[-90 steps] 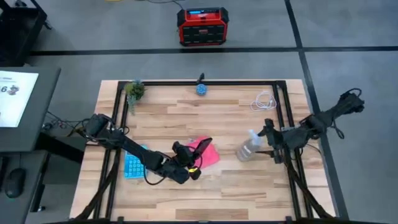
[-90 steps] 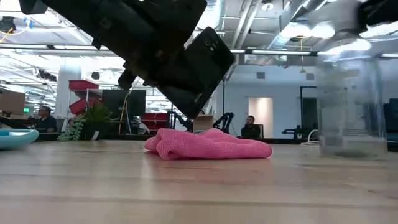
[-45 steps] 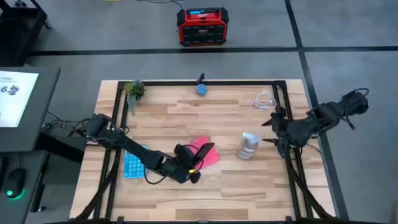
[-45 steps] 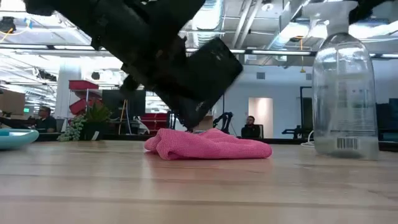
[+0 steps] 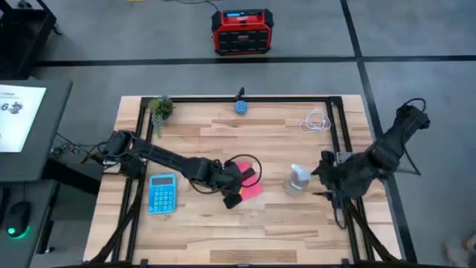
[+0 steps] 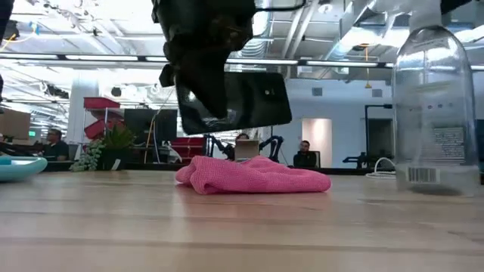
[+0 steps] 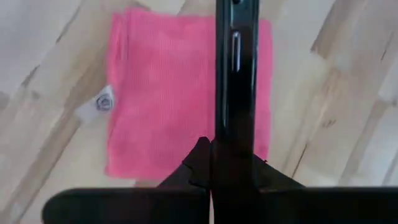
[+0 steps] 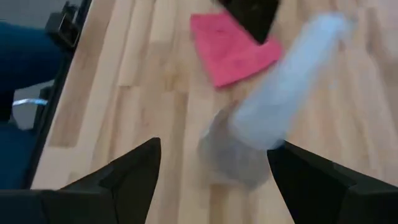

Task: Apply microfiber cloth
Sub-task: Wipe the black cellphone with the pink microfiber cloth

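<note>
Above microfiber cloth [image 6: 253, 175]: left pincer [image 5: 232, 179] clamping black phone [image 6: 240, 100]

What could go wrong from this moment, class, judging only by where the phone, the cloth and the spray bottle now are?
1. The left gripper pinches the thin black phone by its edge above the crumpled pink-red microfiber cloth; it might slip or twist.
2. The cloth lies loose on the wooden table, so rubbing could drag it.
3. The clear plastic spray bottle stands free before the open right gripper; a nudge could topple it.
</note>
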`<state>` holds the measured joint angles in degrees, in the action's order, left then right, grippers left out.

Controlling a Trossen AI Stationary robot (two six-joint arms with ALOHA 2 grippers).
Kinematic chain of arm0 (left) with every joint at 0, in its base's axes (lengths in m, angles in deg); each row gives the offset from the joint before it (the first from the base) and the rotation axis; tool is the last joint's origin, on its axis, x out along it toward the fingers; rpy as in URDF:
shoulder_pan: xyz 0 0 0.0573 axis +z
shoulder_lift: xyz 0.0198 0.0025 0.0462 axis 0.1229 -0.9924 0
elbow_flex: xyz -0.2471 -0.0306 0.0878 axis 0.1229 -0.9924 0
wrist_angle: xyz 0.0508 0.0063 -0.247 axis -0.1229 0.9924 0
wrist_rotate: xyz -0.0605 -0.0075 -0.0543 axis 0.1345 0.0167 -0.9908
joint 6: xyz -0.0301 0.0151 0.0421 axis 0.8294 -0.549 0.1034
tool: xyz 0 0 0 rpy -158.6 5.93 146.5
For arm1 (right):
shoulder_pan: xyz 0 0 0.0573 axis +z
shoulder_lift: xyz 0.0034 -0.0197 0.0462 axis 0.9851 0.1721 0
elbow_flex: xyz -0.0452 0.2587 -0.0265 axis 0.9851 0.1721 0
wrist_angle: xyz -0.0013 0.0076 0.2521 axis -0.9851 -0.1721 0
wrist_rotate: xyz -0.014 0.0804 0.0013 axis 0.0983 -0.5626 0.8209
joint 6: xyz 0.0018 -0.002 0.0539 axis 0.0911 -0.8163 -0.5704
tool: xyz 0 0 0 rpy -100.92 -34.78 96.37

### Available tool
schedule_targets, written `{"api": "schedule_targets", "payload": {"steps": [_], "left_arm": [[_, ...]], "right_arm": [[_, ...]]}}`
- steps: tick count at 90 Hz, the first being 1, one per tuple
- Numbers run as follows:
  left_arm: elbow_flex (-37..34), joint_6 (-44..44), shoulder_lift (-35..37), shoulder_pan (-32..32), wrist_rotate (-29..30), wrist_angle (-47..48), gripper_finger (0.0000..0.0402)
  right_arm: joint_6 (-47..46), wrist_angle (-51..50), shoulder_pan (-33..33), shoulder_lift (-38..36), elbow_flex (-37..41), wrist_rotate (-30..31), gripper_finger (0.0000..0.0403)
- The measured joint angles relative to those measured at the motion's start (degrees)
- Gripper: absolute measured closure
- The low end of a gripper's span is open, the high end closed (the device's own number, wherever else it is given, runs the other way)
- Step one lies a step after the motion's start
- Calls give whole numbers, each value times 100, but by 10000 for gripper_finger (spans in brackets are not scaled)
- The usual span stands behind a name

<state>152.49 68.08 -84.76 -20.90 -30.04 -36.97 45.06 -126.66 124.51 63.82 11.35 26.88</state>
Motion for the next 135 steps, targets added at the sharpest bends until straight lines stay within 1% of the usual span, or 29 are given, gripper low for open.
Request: {"api": "schedule_targets", "payload": {"steps": [8, 17, 25, 33, 40, 47, 60, 67, 86, 94, 101, 112, 120, 135], "left_arm": [[2, -7, 0, 84, -273, 118, 397], [2, -41, -68, 163, -315, 209, 397], [-4, -74, -178, 227, -363, 309, 397], [-3, -185, -381, 274, -378, 208, 397], [-11, -279, -594, 311, -382, 158, 397], [-9, -346, -817, 342, -380, -112, 397], [23, -363, -1066, 376, -368, -152, 397], [28, -389, -1084, 376, -341, -155, 397], [242, -281, -811, 326, -180, 127, 395], [391, -352, -636, 326, -61, -230, 395], [390, -452, -627, 339, 79, -549, 395], [374, -504, -856, 375, 7, -632, 394], [361, -428, -1034, 399, -164, -373, 394], [396, -352, -1385, 423, -439, -297, 394]], "right_arm": [[-354, 5, 310, 339, 0, 0, 121], [-718, 47, 641, 753, 0, 0, 121], [-851, 126, 876, 1128, 2, 26, 121], [-877, 127, 1000, 1459, 2, 183, 121], [-1007, 113, 1040, 1669, 4, 207, 121], [-1124, 82, 1042, 1789, 4, 205, 121], [-1347, 99, 1159, 1817, 4, 205, 121], [-1456, 99, 1249, 1805, 4, 217, 121], [-1530, 172, 1496, 1805, 4, 538, 121], [-1565, 173, 1574, 1805, 4, 701, 121], [-1577, 182, 1624, 1805, 4, 755, 121], [-1595, 193, 1694, 1805, 4, 766, 121], [-1663, 192, 1752, 1805, 4, 766, 121], [-1663, 208, 1826, 1805, 4, 946, 121]]}}
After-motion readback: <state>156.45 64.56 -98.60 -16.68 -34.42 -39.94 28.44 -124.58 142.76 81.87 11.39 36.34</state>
